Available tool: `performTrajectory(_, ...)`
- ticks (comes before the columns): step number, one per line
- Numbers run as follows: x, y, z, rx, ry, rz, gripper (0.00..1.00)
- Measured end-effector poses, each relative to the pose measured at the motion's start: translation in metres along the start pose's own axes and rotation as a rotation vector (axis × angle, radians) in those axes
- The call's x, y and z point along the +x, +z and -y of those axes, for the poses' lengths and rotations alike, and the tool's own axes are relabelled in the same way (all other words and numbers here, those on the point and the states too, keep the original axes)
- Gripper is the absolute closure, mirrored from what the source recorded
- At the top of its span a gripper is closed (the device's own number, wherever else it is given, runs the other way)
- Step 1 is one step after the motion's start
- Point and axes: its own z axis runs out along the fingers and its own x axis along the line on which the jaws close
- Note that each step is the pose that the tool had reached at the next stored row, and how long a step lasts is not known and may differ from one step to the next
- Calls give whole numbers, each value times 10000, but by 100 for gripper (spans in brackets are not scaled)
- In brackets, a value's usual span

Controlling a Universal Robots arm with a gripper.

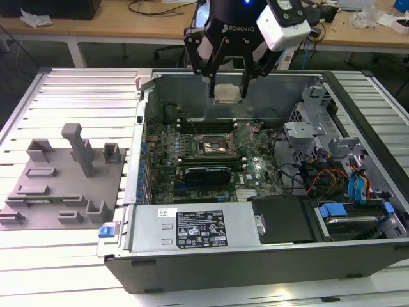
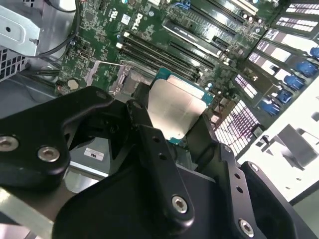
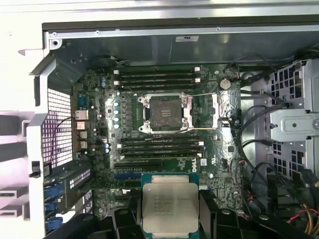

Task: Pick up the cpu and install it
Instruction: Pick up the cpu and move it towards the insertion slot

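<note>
My gripper (image 1: 229,97) hangs over the back of the open computer case, shut on the cpu (image 1: 228,91), a small silvery square held flat by its edges. In both wrist views the cpu (image 2: 175,110) (image 3: 170,205) sits between the black fingers (image 2: 149,139) (image 3: 208,214). The open black-and-metal socket (image 1: 214,146) (image 3: 164,113) lies on the green motherboard (image 1: 255,173), lower than the chip and nearer the case's front. Its metal load plate (image 1: 246,134) (image 3: 222,110) is swung open to one side.
A grey fixture plate (image 1: 64,179) with upright blocks lies on the slatted table at the exterior view's left. The power supply (image 1: 192,227) fills the case's front, and drive bays (image 1: 358,192) with blue tabs and cables stand at the right. Memory slots (image 3: 159,79) flank the socket.
</note>
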Motion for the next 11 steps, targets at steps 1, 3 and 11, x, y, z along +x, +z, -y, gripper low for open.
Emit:
performTrajectory(1, -3, 22, -5, -2, 0, 0, 45)
performTrajectory(3, -9, 60, -17, -2, -2, -4, 45)
performTrajectory(11, -45, 148, -32, 9, -2, -20, 45)
